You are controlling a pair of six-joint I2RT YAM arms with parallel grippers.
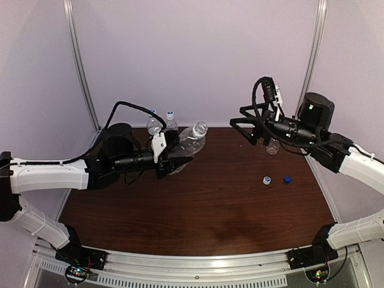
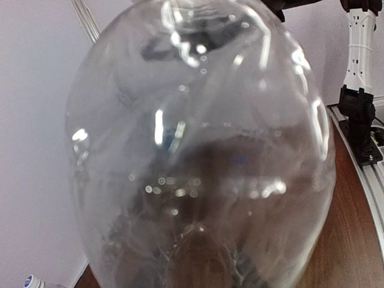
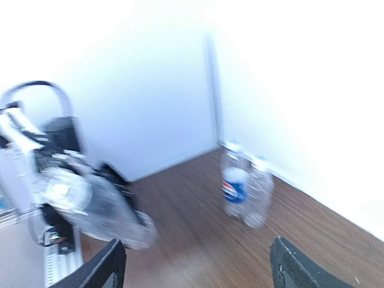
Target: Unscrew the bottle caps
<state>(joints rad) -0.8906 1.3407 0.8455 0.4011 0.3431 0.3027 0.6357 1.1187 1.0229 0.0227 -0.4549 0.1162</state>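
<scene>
My left gripper (image 1: pixel 180 161) is shut on a clear bottle (image 1: pixel 193 140), held tilted above the table with its open mouth toward the right arm. That bottle (image 2: pixel 198 150) fills the left wrist view and hides the fingers. My right gripper (image 1: pixel 241 124) hangs open and empty in the air right of it; its fingertips (image 3: pixel 108 264) stand far apart. Two capped bottles stand at the back left: a Pepsi bottle (image 3: pixel 235 183) and a plain one (image 3: pixel 259 189). Another clear bottle (image 1: pixel 273 146) is partly hidden behind the right arm. A white cap (image 1: pixel 266 179) and a dark blue cap (image 1: pixel 287 179) lie loose on the table.
The brown table (image 1: pixel 198 210) is walled by white panels at the back and sides. The two standing bottles (image 1: pixel 163 123) are close behind the left arm. A metal rail (image 1: pixel 198 267) with both arm bases runs along the near edge.
</scene>
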